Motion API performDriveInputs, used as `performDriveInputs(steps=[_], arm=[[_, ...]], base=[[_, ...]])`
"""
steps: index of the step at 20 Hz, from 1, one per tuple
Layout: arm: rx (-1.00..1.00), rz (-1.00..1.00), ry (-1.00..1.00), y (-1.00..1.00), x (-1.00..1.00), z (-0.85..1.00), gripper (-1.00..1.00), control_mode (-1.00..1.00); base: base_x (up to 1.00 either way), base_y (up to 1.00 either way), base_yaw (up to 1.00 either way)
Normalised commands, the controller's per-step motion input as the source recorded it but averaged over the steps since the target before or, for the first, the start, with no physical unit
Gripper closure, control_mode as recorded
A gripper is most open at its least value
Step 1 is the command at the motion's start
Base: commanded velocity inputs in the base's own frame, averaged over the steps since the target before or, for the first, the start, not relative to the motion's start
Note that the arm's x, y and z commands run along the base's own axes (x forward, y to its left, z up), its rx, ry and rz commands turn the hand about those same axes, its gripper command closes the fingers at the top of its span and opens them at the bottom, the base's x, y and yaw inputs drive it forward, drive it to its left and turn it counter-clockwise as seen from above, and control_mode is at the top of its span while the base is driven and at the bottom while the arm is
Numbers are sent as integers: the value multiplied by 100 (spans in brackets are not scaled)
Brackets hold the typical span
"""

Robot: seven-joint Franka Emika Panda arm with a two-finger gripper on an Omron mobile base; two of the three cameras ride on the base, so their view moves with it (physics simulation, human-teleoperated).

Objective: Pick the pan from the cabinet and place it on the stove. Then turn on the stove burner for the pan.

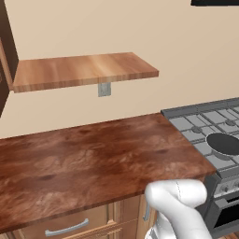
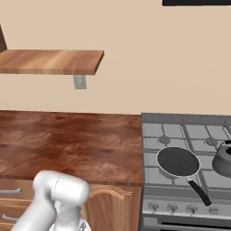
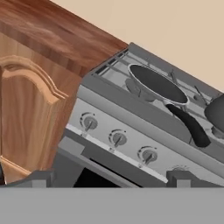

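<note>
The pan point(image 2: 177, 161) rests on the front left burner of the stove point(image 2: 168, 131), its black handle pointing to the stove's front edge. It also shows at the right edge of the left base view, pan point(image 1: 224, 144) on stove point(image 1: 196, 123). In the hand view the pan point(image 3: 156, 83) sits on the stove point(image 3: 109, 103) above a row of knobs point(image 3: 118, 138). My gripper point(image 3: 112, 179) is open and holds nothing, low in front of the stove's knob panel, apart from it. The cabinet point(image 1: 5, 51) edges in at far left, beside its wooden shelf point(image 1: 84, 70).
A dark kettle point(image 2: 223, 160) stands on the burner right of the pan. The brown counter point(image 1: 93, 158) runs left of the stove, with lower cabinet doors point(image 3: 26, 118) and drawers below it. My arm's white elbow point(image 1: 177, 196) stands before the counter's front edge.
</note>
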Motion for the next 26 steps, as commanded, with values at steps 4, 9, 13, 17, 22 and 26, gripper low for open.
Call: performDriveInputs(steps=[4,9,13,17,22,26], arm=[[0,0,0,75,-8,11,-100,-100],[-1,0,-6,26,-13,34,-100,-100],[-9,0,-14,15,-19,65,-100,-100],[-13,0,-6,24,-14,38,-100,-100],[-7,0,0,26,-3,7,-100,-100],[-4,0,-5,0,-4,1,-100,-100]], base=[[0,0,0],[0,0,0],[0,0,0],[0,0,0],[0,0,0],[0,0,0]])
